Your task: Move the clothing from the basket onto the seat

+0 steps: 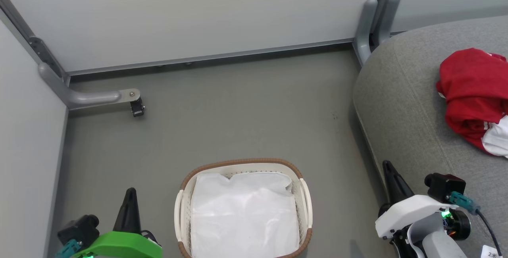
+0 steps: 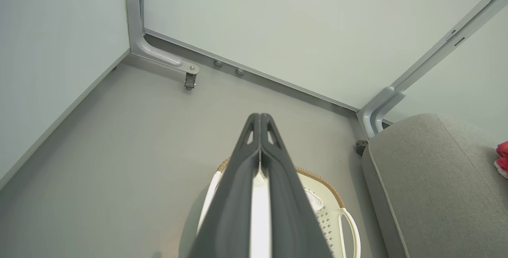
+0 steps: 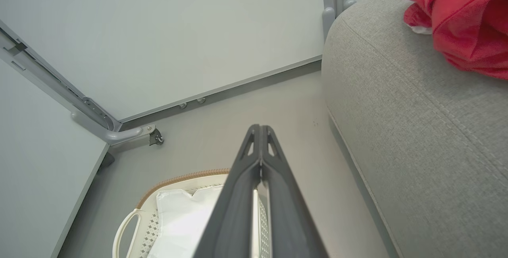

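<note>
The red clothing (image 1: pixel 472 91) with white panels lies bunched on the grey seat (image 1: pixel 405 111) at the right; in the right wrist view the clothing (image 3: pixel 460 16) fills the top right corner on the seat (image 3: pixel 416 123). The white basket (image 1: pixel 182 210) with a brown rim stands on the floor at the bottom centre, holding only a plain white liner sheet (image 1: pixel 244 214). My left gripper (image 1: pixel 130 192) is shut and empty, left of the basket. My right gripper (image 1: pixel 387 166) is shut and empty, between the basket and the seat's edge. Both wrist views show fingers pressed together, left gripper (image 2: pixel 260 117), right gripper (image 3: pixel 260 128).
Pale partition walls close the area at the back and left, with grey metal feet (image 1: pixel 99 97) and a small caster (image 1: pixel 137 109) on the grey floor. Another partition post (image 1: pixel 375 20) stands beside the seat's far corner. Open floor (image 1: pixel 246 107) lies beyond the basket.
</note>
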Robot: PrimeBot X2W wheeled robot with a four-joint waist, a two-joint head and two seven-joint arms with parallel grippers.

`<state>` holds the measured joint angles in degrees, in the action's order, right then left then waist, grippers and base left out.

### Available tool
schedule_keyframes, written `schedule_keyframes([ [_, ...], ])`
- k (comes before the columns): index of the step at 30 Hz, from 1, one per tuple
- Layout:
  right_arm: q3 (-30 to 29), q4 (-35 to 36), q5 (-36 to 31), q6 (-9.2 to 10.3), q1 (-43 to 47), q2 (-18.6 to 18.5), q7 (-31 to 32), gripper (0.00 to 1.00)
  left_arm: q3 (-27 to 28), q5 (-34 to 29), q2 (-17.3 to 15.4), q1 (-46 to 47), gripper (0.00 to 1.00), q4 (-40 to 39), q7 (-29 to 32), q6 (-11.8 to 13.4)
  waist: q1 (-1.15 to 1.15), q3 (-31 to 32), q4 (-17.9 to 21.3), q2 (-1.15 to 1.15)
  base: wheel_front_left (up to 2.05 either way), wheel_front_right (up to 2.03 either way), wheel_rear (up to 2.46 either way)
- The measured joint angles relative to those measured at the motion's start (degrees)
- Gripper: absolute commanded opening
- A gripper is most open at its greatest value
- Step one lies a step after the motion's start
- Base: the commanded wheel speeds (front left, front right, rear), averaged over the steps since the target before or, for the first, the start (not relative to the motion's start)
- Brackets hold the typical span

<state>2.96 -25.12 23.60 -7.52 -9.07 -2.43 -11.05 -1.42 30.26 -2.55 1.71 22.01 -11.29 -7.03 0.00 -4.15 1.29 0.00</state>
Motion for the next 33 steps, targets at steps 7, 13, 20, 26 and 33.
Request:
schedule_keyframes([
  [7, -0.83, 1.12, 6.87, 0.0, 0.24, -0.01, 1.65, 0.0, 0.99, 6.16, -0.01, 0.06, 0.0, -0.92, 1.8, -0.01, 0.0, 0.25, -0.08, 0.0, 0.0, 0.0, 0.0],
  [13, -1.64, 2.02, 12.24, 0.0, 0.31, -0.02, 3.07, 0.0, 1.47, 11.02, -0.01, 0.14, 0.0, -1.46, 3.18, -0.01, 0.0, 0.46, -0.15, 0.0, 0.0, 0.0, 0.0],
  [20, -2.44, 2.91, 18.08, 0.0, 0.49, -0.02, 4.52, 0.0, 2.08, 16.44, -0.01, 0.31, 0.0, -2.02, 4.75, -0.01, 0.0, 0.7, -0.23, 0.0, 0.0, 0.0, 0.0],
  [26, -3.03, 3.68, 22.82, 0.0, 0.55, -0.04, 5.69, 0.0, 2.79, 20.49, -0.01, 0.76, 0.0, -2.78, 5.99, -0.02, 0.0, 0.91, -0.3, 0.0, 0.0, 0.0, 0.0],
  [33, -3.85, 4.53, 28.07, 0.0, 1.0, -0.05, 7.09, 0.0, 3.28, 25.32, -0.02, 1.09, 0.0, -3.26, 7.26, -0.02, 0.0, 1.17, -0.38, 0.0, 0.0, 0.0, 0.0],
])
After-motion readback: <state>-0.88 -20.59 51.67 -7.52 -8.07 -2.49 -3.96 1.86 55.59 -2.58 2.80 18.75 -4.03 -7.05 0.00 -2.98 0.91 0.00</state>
